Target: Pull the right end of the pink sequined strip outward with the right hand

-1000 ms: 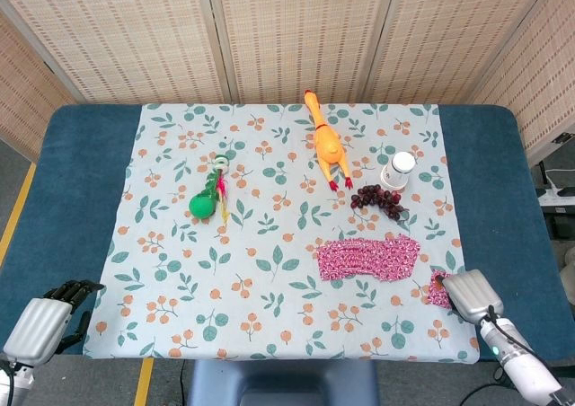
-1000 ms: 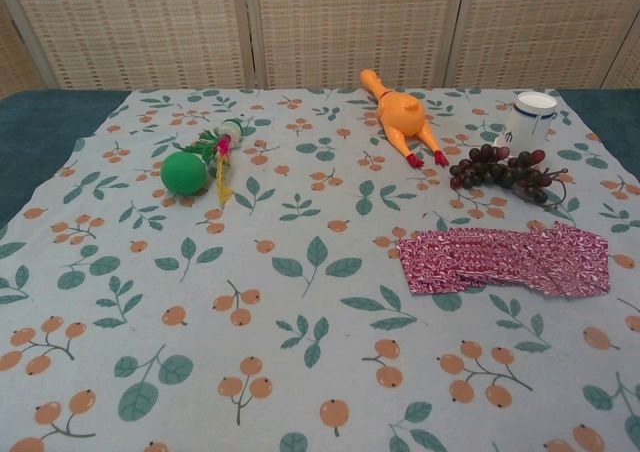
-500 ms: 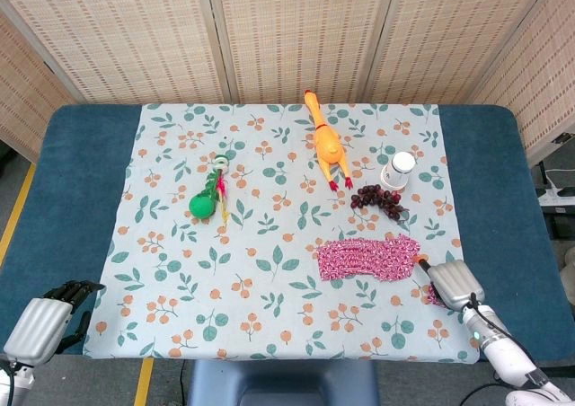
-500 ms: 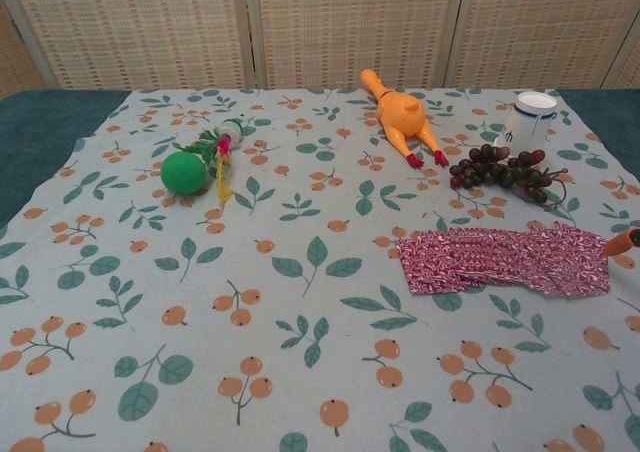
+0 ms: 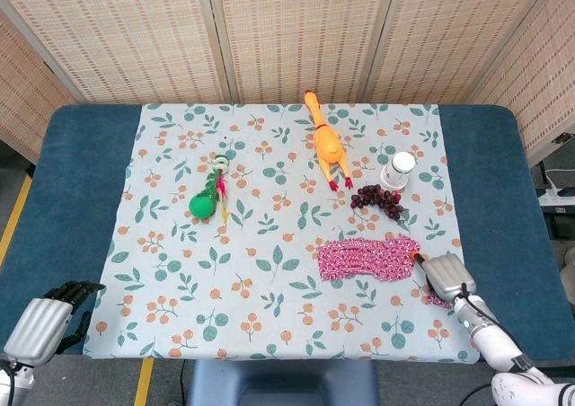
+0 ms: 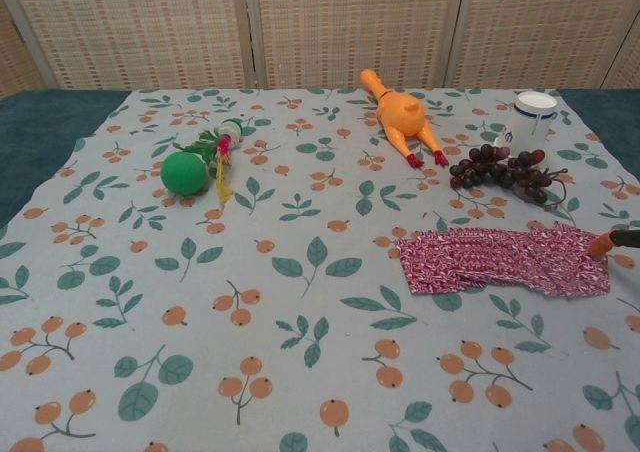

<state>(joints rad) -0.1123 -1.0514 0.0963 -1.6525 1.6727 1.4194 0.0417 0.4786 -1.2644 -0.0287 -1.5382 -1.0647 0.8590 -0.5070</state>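
The pink sequined strip [image 5: 368,258] lies folded on the floral cloth at the right, also seen low right in the chest view [image 6: 505,262]. A short pink tail [image 5: 439,302] shows just below my right hand. My right hand [image 5: 446,275] rests back-up beside the strip's right end, one orange fingertip [image 5: 419,259] touching that edge. The chest view shows only that fingertip [image 6: 600,244] at the frame's right border, against the strip's corner. Nothing is visibly held. My left hand [image 5: 43,319] hangs off the table's front left corner, dark fingers apart, holding nothing.
Purple grapes [image 5: 379,199] and a white bottle [image 5: 398,170] sit just behind the strip. An orange rubber chicken [image 5: 328,144] lies at the back centre. A green ball toy [image 5: 208,199] lies to the left. The floral cloth [image 5: 269,280] covers the blue table [image 5: 490,181].
My right hand has moved down and a little left to the strip's right end. Its orange fingertip has come into the chest view. The left hand has stayed still.
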